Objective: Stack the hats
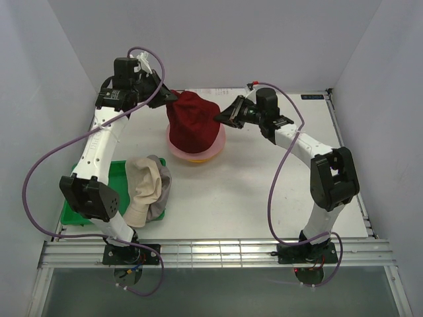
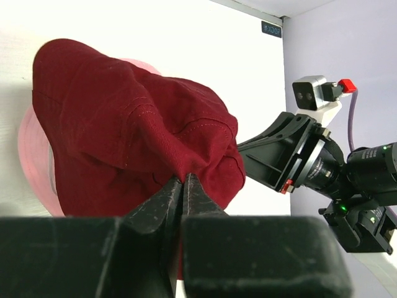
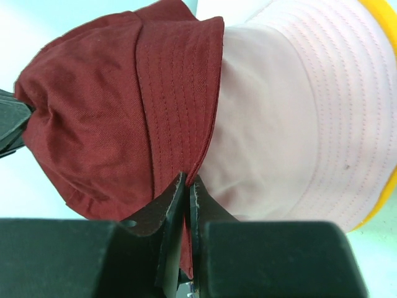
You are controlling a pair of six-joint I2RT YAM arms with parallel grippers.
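Observation:
The dark red hat (image 1: 193, 122) is held in the air by both grippers over the pink hat (image 1: 219, 144), whose brim shows around it, with a yellow-orange hat (image 1: 193, 160) edge beneath. My left gripper (image 1: 173, 98) is shut on the dark red hat's left edge; in the left wrist view its tips (image 2: 183, 177) pinch a fold of the dark red hat (image 2: 124, 136). My right gripper (image 1: 221, 115) is shut on the opposite brim; the right wrist view shows the tips (image 3: 188, 177) clamping the stitched brim of the dark red hat (image 3: 111, 112) above the pink hat (image 3: 298, 124).
A cream-beige hat (image 1: 142, 178) lies on a grey hat (image 1: 161, 193) at the left front, partly over a green tray (image 1: 73, 211). White walls close in the left, back and right sides.

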